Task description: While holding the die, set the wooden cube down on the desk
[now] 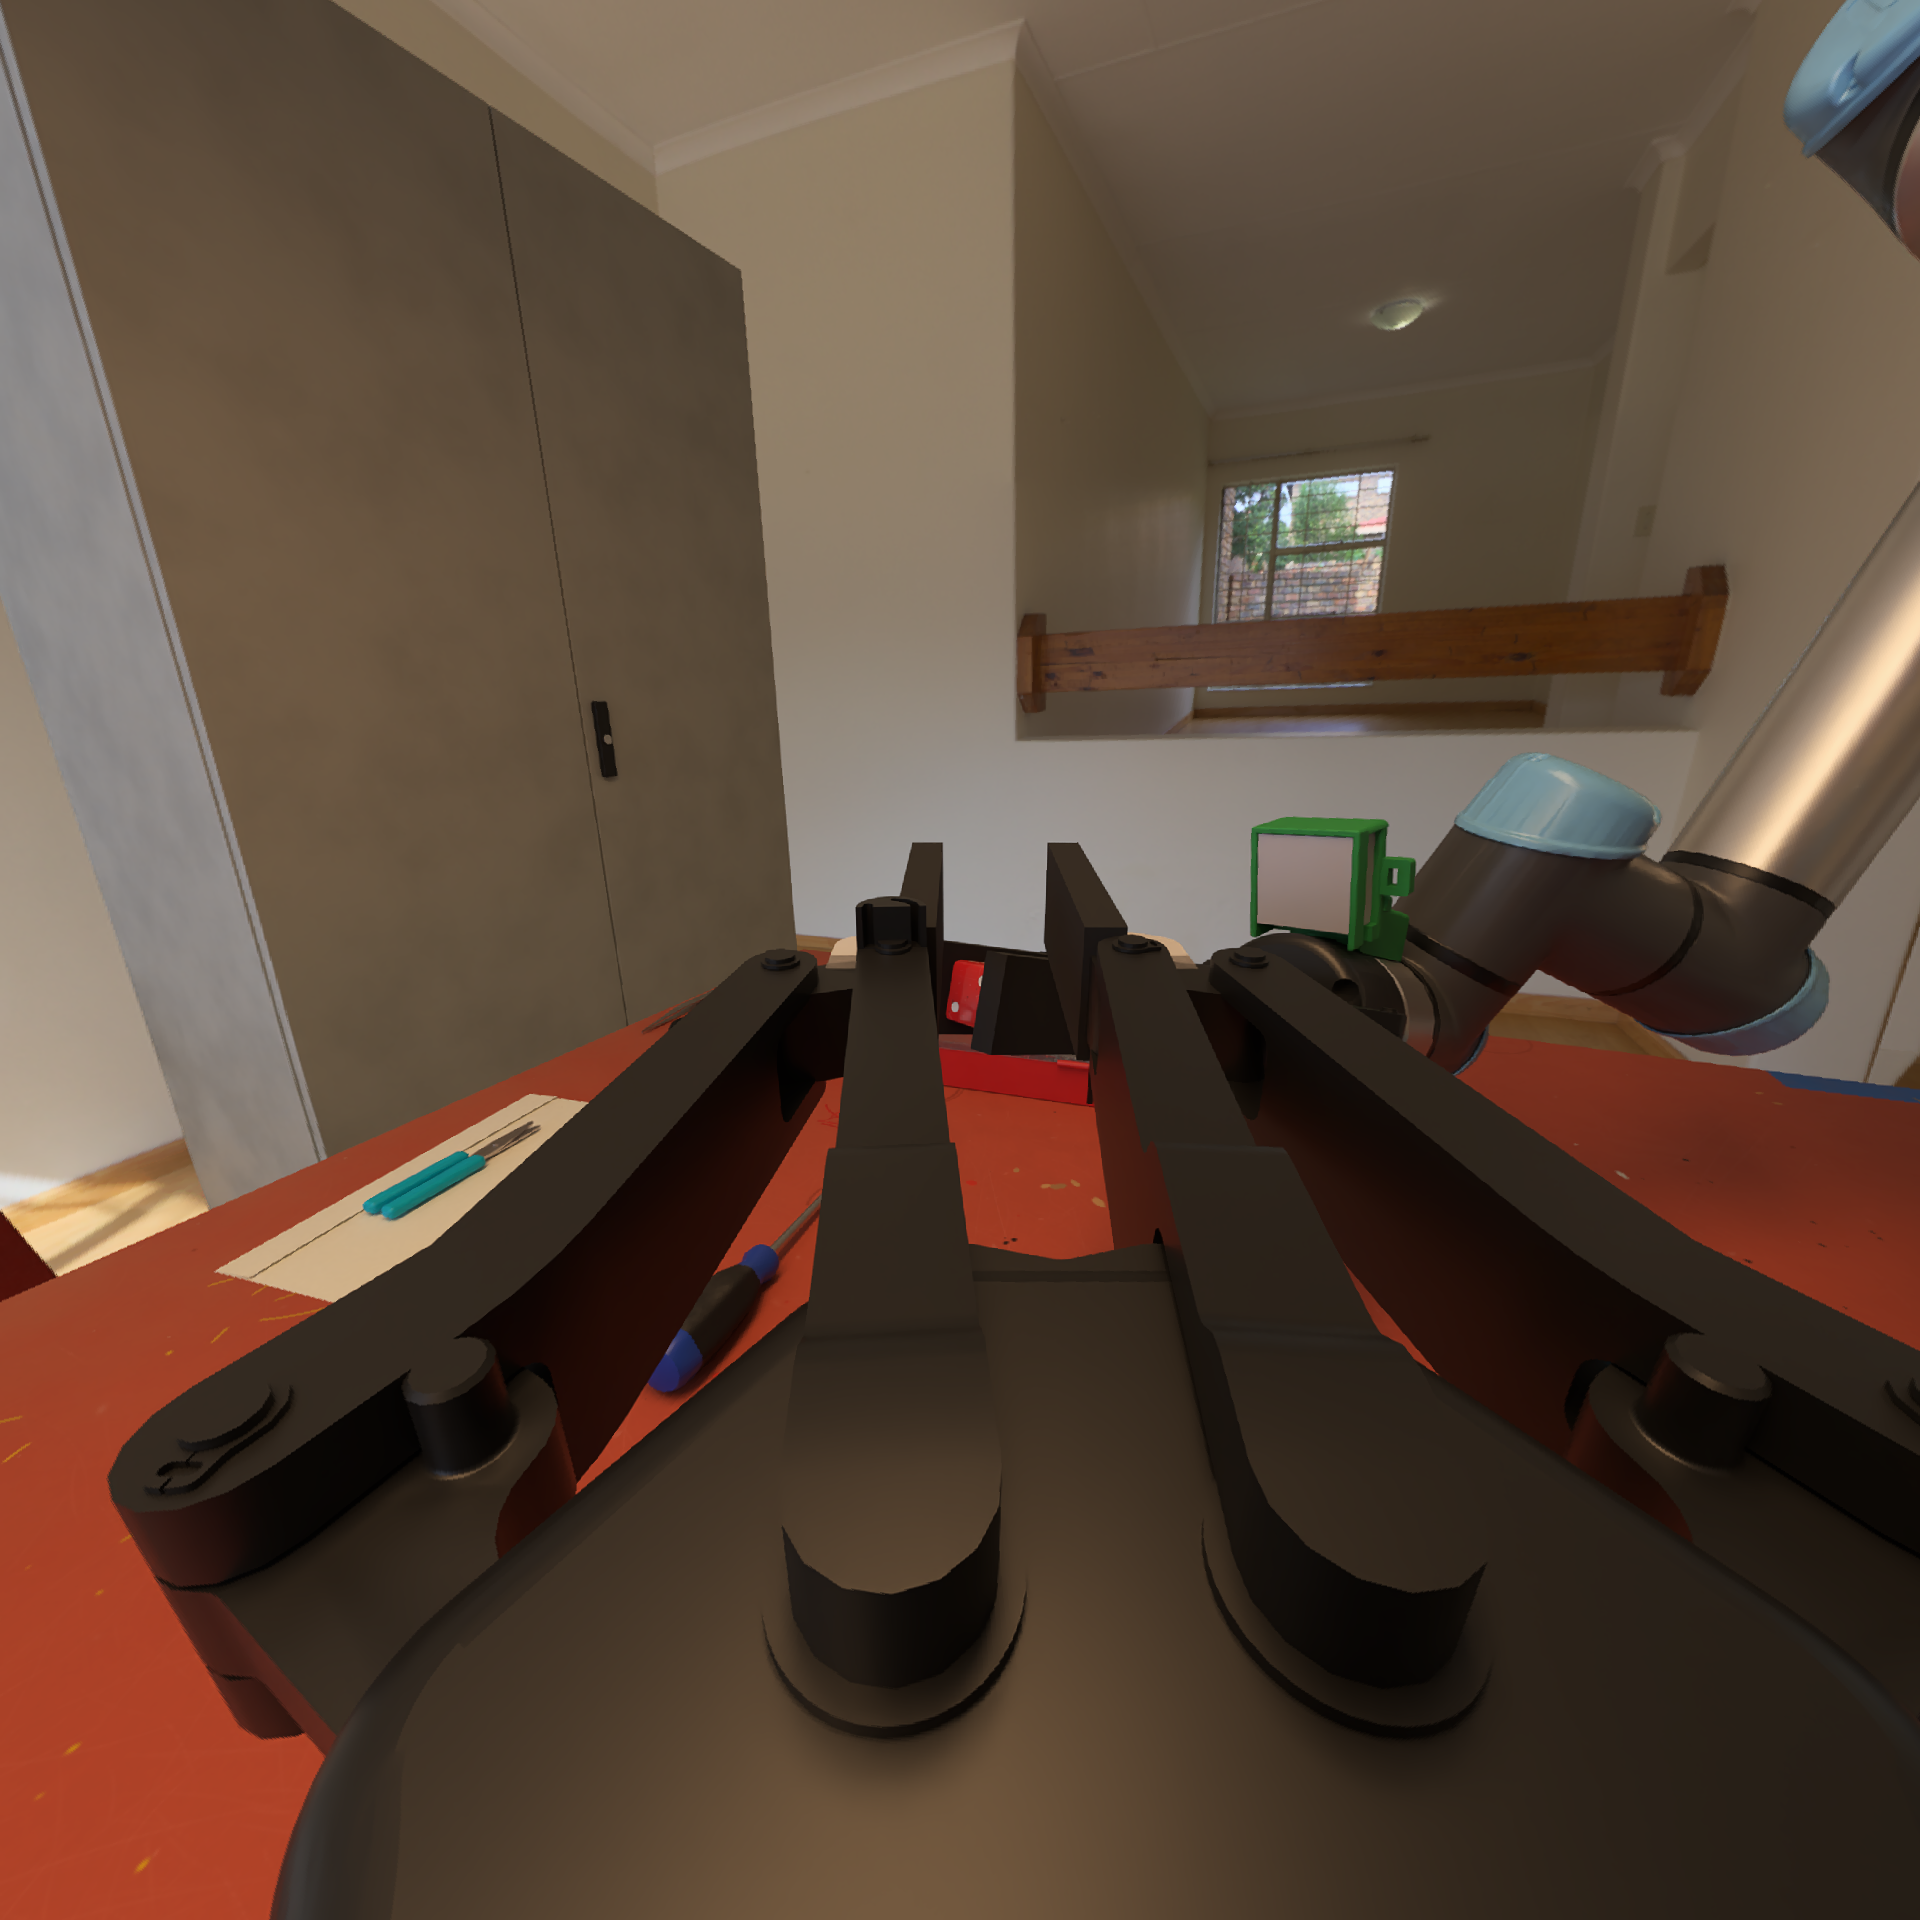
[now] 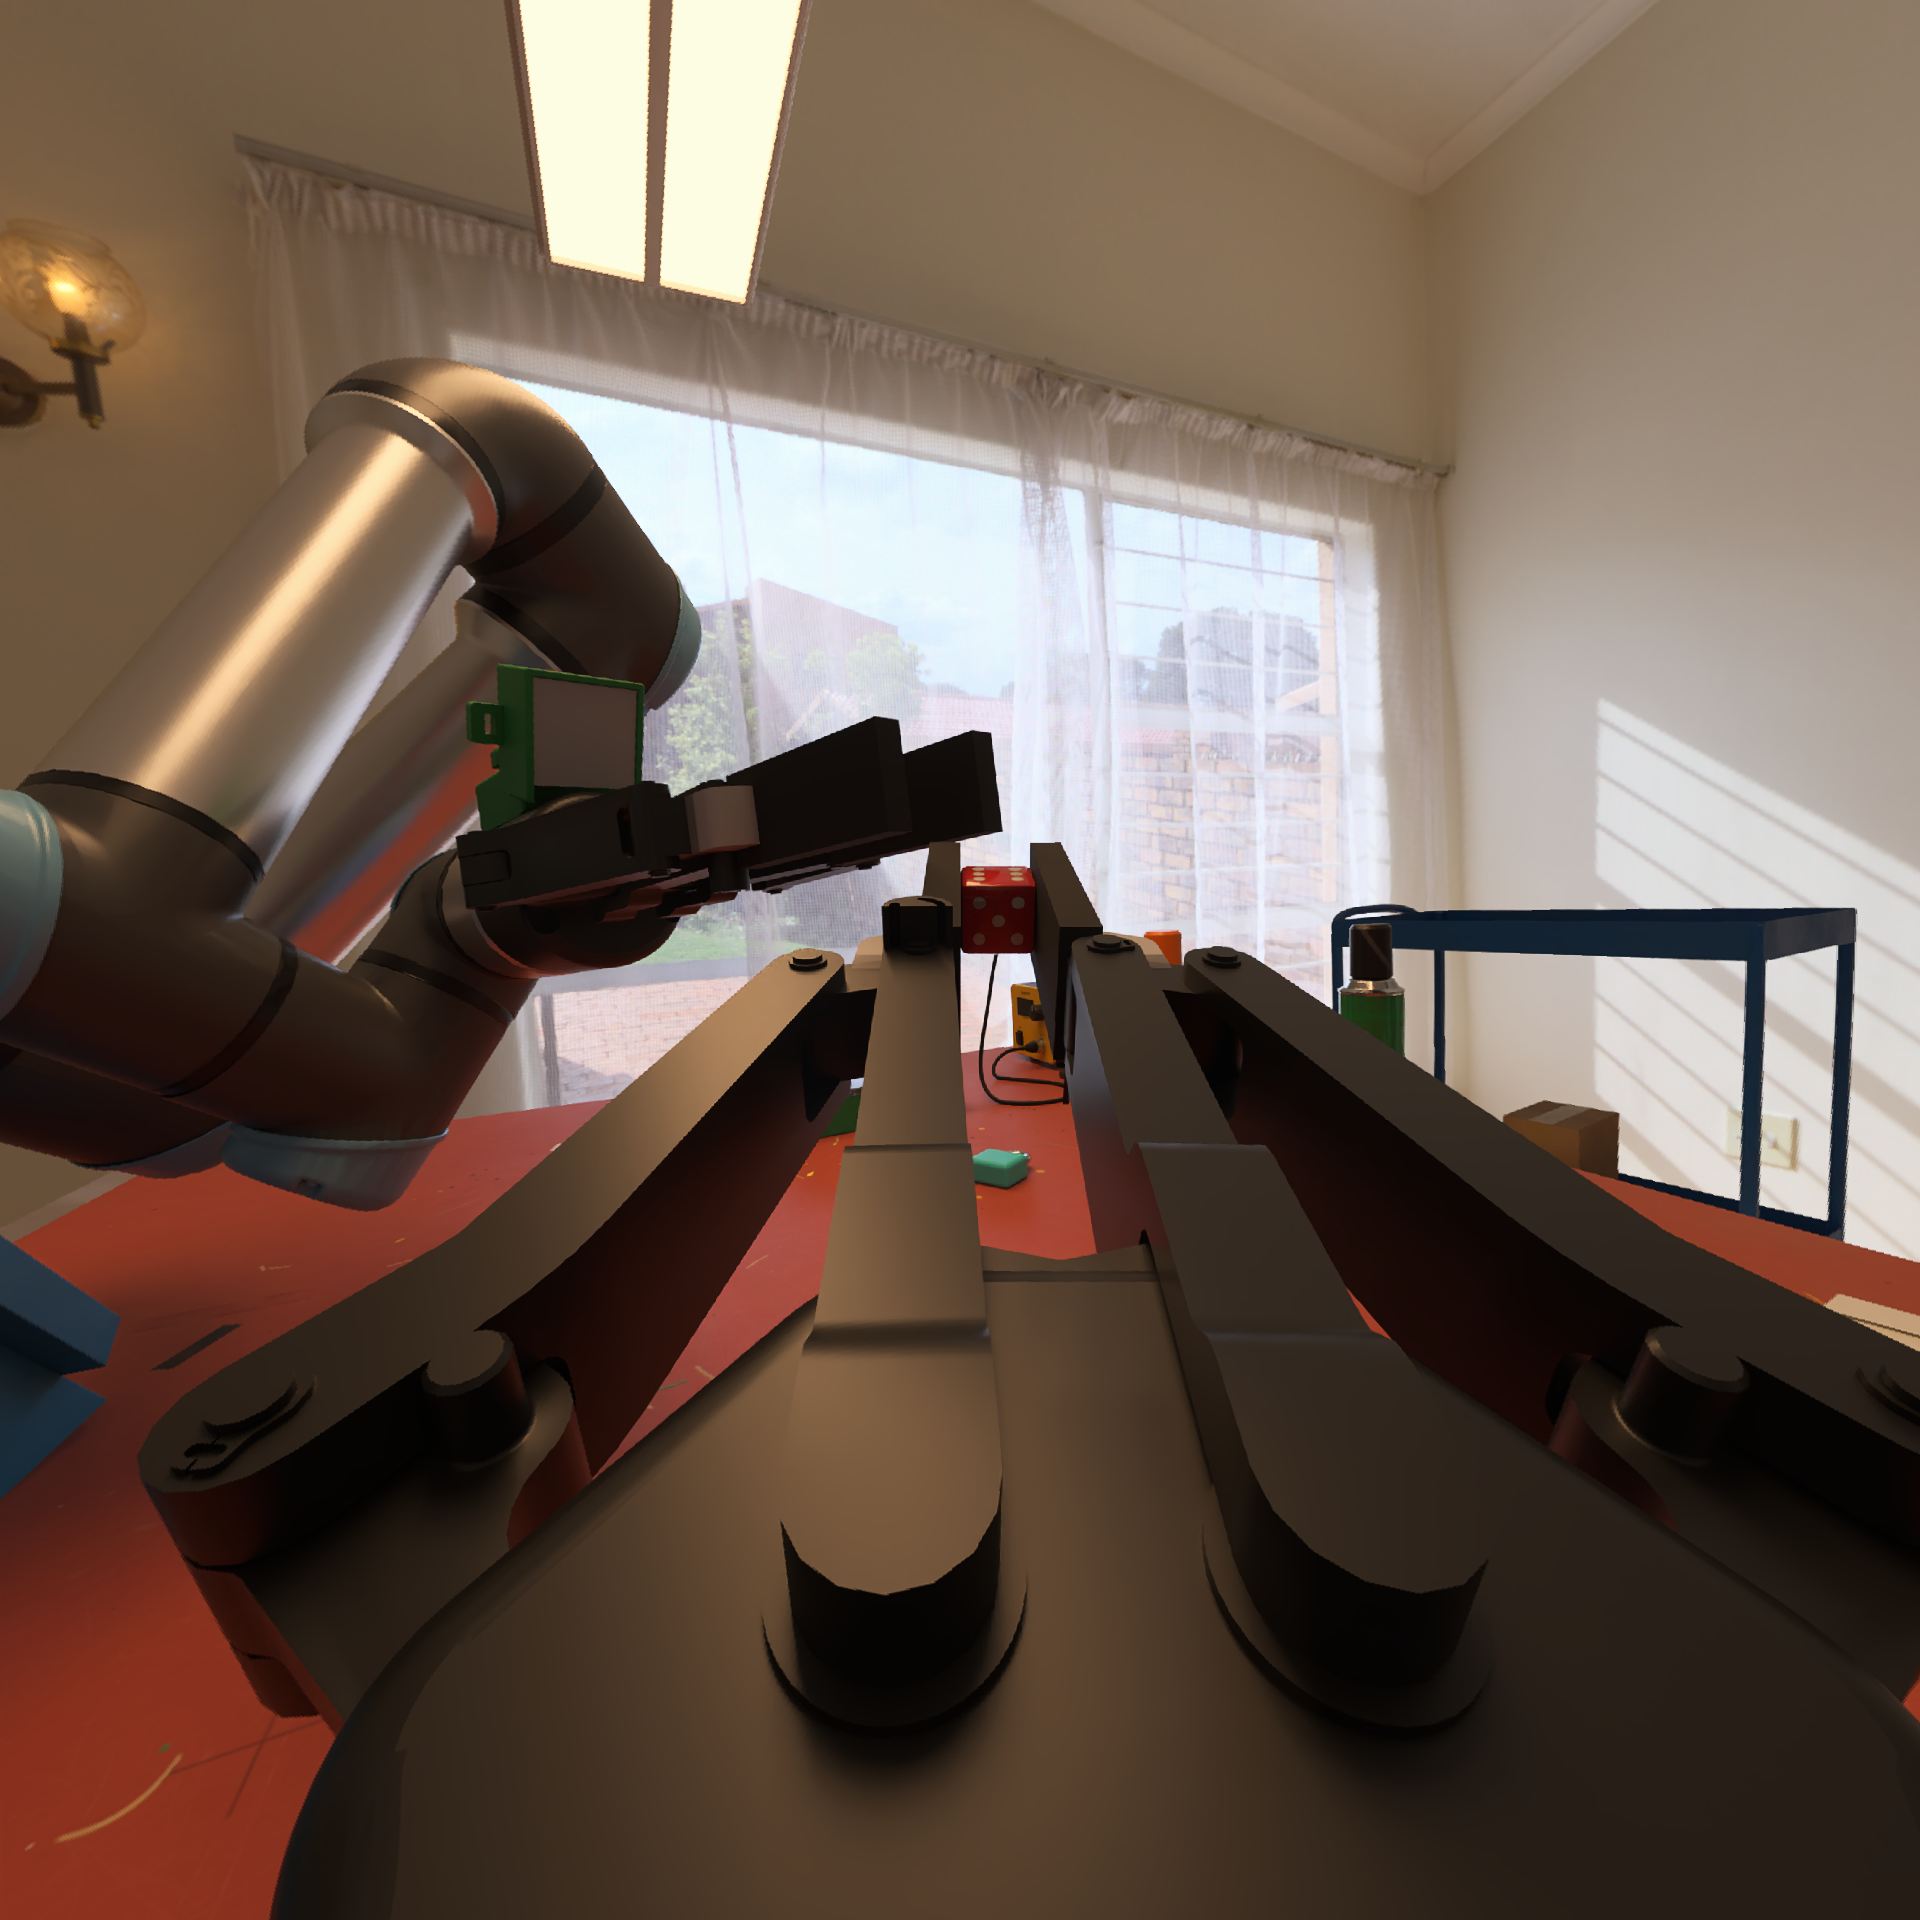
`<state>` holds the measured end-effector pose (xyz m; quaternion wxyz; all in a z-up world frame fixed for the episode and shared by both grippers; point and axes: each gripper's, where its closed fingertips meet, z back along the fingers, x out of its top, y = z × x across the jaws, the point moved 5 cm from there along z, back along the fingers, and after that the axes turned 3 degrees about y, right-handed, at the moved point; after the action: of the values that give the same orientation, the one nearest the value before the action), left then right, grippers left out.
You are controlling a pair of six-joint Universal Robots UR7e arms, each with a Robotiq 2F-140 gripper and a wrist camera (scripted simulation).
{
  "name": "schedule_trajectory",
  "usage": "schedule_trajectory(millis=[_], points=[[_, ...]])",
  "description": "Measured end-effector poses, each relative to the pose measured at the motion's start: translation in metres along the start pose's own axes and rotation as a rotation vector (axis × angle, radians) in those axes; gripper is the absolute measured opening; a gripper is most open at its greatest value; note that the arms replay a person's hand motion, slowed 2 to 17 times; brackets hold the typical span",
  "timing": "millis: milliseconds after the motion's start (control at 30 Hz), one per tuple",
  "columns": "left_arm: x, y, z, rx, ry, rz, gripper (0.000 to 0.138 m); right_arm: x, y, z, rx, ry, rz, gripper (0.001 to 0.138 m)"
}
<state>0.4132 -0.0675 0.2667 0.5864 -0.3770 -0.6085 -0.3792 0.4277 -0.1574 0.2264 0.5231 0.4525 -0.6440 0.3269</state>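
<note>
On the desk (image 1: 1049, 1174), the screwdriver (image 1: 717, 1314) lies right of the paper sheet (image 1: 343, 1242), which bears two pens (image 1: 421, 1184).

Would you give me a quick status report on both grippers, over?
Right gripper shut on die, above desk. Left gripper open, empty. Wooden cube not in sight. Grippers close together.

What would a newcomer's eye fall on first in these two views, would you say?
The red die, pinched between the fingertips of the right gripper against the bright window, stands out first. Next, the left gripper juts in from the left above the red desk.
</note>
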Motion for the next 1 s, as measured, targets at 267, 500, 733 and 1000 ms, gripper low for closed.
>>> schedule_trajectory(millis=[267,500,733,1000], points=[[-0.0009,0.0008,-0.001,0.006,-0.012,0.009,0.027,-0.003,0.0008,0.0017,-0.003,0.023,-0.008,0.018],[-0.0027,0.002,-0.0015,0.014,-0.008,0.01,0.027,-0.0056,0.0016,0.0031,0.002,0.036,-0.01,0.018],[-0.0038,0.0021,-0.0017,0.016,-0.005,0.01,0.026,-0.0079,0.0019,0.0042,0.007,0.042,-0.015,0.018],[-0.0038,0.0043,-0.0003,0.023,-0.007,0.014,0.025,-0.0082,0.002,0.0057,0.018,0.033,-0.028,0.018]])
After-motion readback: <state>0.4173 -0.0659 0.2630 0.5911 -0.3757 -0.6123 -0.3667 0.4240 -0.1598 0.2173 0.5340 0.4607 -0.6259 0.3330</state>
